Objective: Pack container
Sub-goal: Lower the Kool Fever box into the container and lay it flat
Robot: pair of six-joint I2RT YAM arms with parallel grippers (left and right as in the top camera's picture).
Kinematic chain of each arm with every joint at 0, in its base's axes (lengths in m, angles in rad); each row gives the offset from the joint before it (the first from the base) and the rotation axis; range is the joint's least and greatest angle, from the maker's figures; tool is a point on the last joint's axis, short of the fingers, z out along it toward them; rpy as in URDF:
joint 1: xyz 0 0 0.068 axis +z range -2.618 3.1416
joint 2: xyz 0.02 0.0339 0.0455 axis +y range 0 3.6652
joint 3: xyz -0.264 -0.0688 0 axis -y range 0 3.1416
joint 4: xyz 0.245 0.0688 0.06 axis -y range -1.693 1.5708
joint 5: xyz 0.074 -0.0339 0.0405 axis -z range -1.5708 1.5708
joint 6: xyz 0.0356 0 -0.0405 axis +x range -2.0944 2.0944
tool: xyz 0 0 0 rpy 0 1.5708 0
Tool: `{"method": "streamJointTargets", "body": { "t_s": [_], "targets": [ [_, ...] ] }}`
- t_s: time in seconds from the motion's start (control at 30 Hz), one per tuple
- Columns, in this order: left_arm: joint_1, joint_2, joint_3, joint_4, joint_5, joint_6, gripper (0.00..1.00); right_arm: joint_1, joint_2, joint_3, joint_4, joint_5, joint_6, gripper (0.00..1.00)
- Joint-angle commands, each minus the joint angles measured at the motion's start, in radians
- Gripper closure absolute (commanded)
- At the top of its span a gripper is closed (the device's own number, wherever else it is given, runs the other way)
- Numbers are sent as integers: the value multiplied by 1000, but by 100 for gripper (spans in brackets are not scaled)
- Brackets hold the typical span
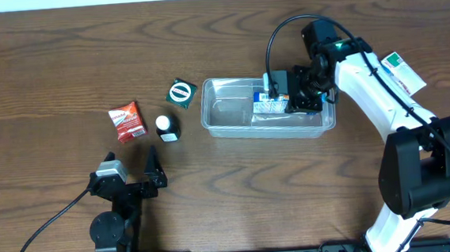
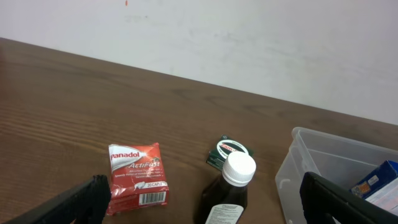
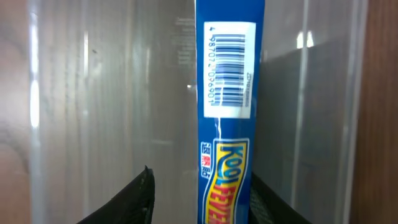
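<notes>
The clear plastic container [image 1: 228,110] stands at the table's middle right; it also shows in the left wrist view [image 2: 311,162] and the right wrist view [image 3: 112,93]. A blue-and-white carton [image 1: 269,101] stands on edge inside its right half. My right gripper [image 1: 298,97] reaches into the container. Its fingers [image 3: 202,199] are open around the carton [image 3: 229,93], with a gap on the left side. My left gripper [image 1: 155,169] is open and empty near the front left, its fingers [image 2: 208,202] spread wide.
A red Panadol box [image 1: 127,121] [image 2: 137,174], a dark bottle with a white cap [image 1: 166,128] [image 2: 231,186] and a small green box [image 1: 181,92] [image 2: 229,151] lie left of the container. The carton's corner shows in the left wrist view [image 2: 376,180].
</notes>
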Motion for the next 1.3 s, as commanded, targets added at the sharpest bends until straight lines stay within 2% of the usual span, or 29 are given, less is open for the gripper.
{"method": "streamJointTargets", "body": {
  "t_s": [0.0, 0.17, 0.43, 0.53, 0.6, 0.7, 0.77, 0.8, 0.83, 0.87, 0.93, 1.13, 1.27],
  "targets": [
    [5, -5, -16, -36, 7, 14, 2, 29, -20, 0, -17, -23, 53, 59],
    [5, -5, -16, -36, 7, 14, 2, 59, -45, 0, -33, -23, 97, 60],
    [5, -5, -16, -36, 7, 14, 2, 95, -100, 0, -40, -23, 173, 54],
    [5, -5, -16, -36, 7, 14, 2, 96, -126, 0, -40, -24, 214, 48],
    [5, -5, -16, -36, 7, 14, 2, 96, -141, 0, -40, -36, 285, 38],
    [5, -5, -16, -36, 7, 14, 2, 96, -152, 0, -40, -107, 446, 22],
    [5, -5, -16, -36, 7, 14, 2, 96, -152, 0, -42, -167, 541, 19],
    [5, -5, -16, -36, 6, 14, 2, 96, -152, -1, -45, -181, 586, 21],
    [5, -5, -16, -36, 7, 14, 2, 96, -152, -1, -50, -181, 618, 37],
    [5, -5, -16, -36, 7, 14, 2, 96, -152, -1, -56, -180, 629, 63],
    [5, -5, -16, -36, 7, 14, 2, 96, -151, -1, -66, -181, 663, 96],
    [5, -5, -16, -36, 7, 14, 2, 96, -150, -1, -71, -164, 935, 99],
    [5, -5, -16, -36, 7, 14, 2, 98, -150, -9, -74, -48, 1186, 99]
  ]
}}
